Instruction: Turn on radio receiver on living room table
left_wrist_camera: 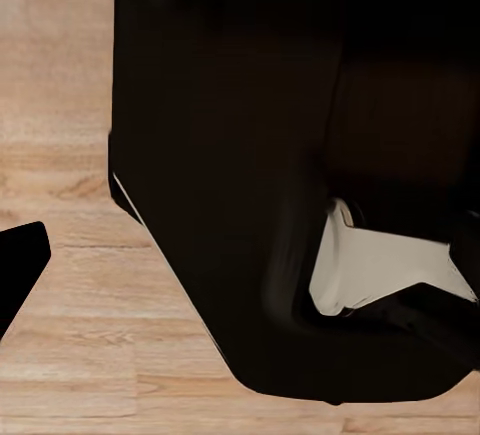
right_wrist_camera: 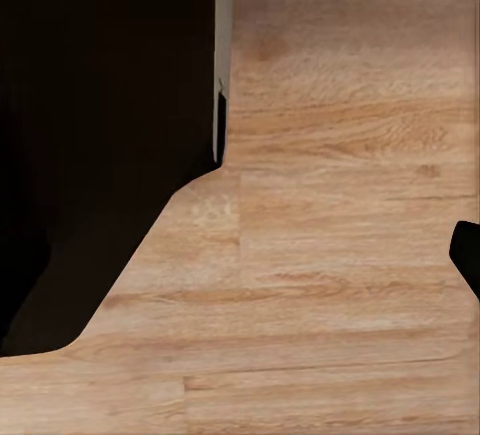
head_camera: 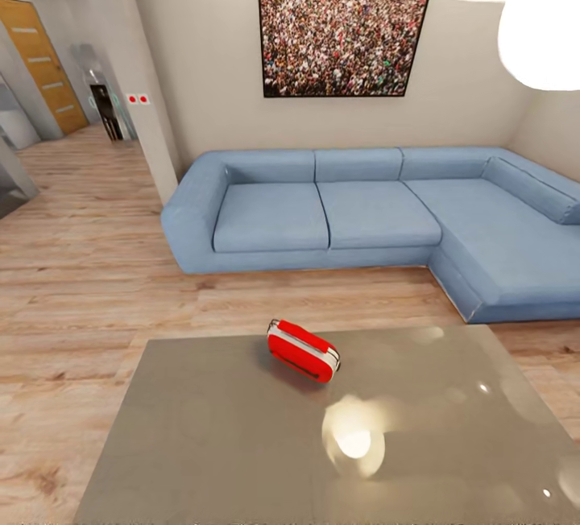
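The red radio receiver (head_camera: 303,350) with white trim lies at an angle on the far middle part of the table (head_camera: 201,444), whose glossy grey top mirrors the lamp. Its dark grille faces me; the dial is not visible. In the left wrist view one dark fingertip (left_wrist_camera: 20,270) pokes in at the frame's edge over pale plank floor, beside the robot's black body (left_wrist_camera: 250,155). The right wrist view likewise shows one dark fingertip (right_wrist_camera: 468,255) at the edge above the floor. Nothing sits between the fingers, and both grippers are far from the radio.
Behind the table a blue L-shaped sofa (head_camera: 362,211) runs along the beige wall and down the right side. A framed crowd picture (head_camera: 342,34) hangs above it, and a white pendant lamp (head_camera: 532,10) hangs at top right. Plank floor (head_camera: 80,267) leads left to a hallway.
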`<state>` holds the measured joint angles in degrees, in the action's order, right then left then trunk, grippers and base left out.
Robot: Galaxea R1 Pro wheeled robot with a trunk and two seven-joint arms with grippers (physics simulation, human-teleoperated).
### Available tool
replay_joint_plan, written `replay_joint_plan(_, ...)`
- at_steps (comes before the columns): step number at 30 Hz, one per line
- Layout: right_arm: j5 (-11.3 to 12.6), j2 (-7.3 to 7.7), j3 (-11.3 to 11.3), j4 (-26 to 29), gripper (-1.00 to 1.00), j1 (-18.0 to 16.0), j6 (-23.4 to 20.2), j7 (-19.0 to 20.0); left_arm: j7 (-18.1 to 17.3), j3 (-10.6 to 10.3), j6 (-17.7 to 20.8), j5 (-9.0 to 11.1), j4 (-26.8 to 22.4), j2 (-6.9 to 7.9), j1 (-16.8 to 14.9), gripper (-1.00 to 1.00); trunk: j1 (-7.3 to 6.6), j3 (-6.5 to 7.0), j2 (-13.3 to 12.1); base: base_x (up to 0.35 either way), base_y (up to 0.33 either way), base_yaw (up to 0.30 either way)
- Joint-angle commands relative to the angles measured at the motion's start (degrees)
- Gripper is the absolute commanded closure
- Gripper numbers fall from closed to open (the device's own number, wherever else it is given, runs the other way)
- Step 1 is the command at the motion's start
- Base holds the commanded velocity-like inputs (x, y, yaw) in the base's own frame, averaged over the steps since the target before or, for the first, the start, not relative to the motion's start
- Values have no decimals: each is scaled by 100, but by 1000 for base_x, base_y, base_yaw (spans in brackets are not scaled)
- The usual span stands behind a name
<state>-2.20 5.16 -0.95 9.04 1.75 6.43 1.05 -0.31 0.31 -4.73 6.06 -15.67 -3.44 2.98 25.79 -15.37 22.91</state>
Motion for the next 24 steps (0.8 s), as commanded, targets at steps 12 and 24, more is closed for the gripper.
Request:
replay_joint_plan(12,0,2,-7,1044,-100,-47,-848,7,4,3,1085,0,-1056,52,0,-100,0,-113,0,0,0,0)
replay_joint_plan(24,-21,3,-3,1883,-100,-523,-1517,56,11,-4,1452,-59,-2173,104,0,-100,0,-225,0,0,0,0)
